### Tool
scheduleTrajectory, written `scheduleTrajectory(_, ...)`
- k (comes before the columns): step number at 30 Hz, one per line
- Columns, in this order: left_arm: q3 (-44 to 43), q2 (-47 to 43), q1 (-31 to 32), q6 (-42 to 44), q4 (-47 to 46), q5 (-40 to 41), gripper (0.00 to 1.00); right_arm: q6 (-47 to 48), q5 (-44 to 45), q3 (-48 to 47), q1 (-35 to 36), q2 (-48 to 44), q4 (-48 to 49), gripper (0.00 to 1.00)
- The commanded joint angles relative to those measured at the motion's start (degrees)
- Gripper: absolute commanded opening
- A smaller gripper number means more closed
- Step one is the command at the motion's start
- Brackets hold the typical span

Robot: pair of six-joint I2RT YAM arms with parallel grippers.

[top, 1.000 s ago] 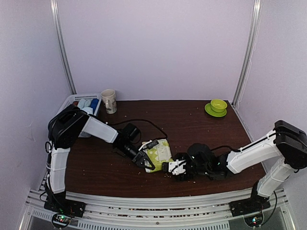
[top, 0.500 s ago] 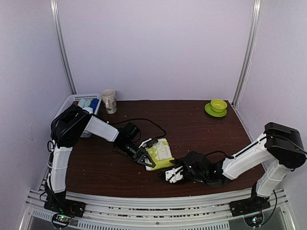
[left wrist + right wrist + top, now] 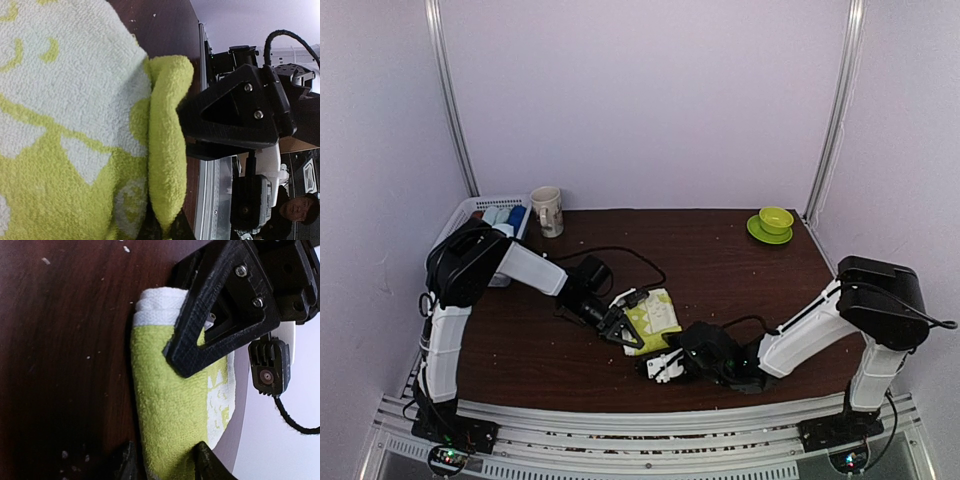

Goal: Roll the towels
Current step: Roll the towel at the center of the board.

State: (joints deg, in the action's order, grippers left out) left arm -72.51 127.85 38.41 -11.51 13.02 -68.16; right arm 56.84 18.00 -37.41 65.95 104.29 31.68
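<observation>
Since a second ago, the right pincer point(image 3: 656, 366) has been slid to the left along the front of the tabletop point(image 3: 750, 270), up to the near corner of the yellow-green towel point(image 3: 658, 315). Its arm is now stretched low across the front. Hardly any change is seen in the left pincer point(image 3: 620, 332).

The towel is laid on the tabletop near the front middle, with the left pincer at its left side and the right pincer at its near-right corner. Its edge is folded over into a fat lip. One end of this lip is pinched by the left pincer, which is pressed together on it. The right pincer's fingers point(image 3: 204, 462) are seen on each side of the lip's other end, with cloth between them. Whether the cloth is squeezed yet cannot be told.

The step in hand is judged to be the start of the roll. To do it well, the lip should be gripped at both ends, so that it is turned evenly. Both ends should be moved together, at the same speed, and kept level. The cloth should be kept tight, so that a firm roll is made and not a loose one. The roll should be pushed over the flat part of the towel. If one end is let go too soon, the lip may be flopped open again.
</observation>
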Motion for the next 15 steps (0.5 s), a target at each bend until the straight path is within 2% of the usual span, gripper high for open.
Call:
scheduleTrajectory(1, 2.99, 5.48, -1.42, 1.40, 2.44, 8.54, 0.00, 0.03, 2.80, -0.84, 0.27, 4.15, -2.95, 0.36)
scheduleTrajectory(6, 2.99, 5.48, -1.42, 1.86, 2.54, 8.17, 0.00, -1.02, 2.64, -2.26, 0.22, 6.08, -4.87, 0.17)
scheduleTrajectory(10, 3.06, 5.33, -1.43, 2.27, 2.95, 8.79, 0.00, -1.98, 2.42, -2.99, 0.10, 6.54, -5.84, 0.06)
scheduleTrajectory(14, 4.12, 3.60, -1.61, 2.12, 2.14, 10.98, 0.14, -3.21, 1.06, -3.79, -0.16, 5.50, -8.35, 0.00)
scheduleTrajectory(15, 4.92, 2.53, -1.73, 1.67, 1.39, 11.60, 0.20, -3.74, 0.34, -4.25, -0.27, 4.90, -9.78, 0.00)
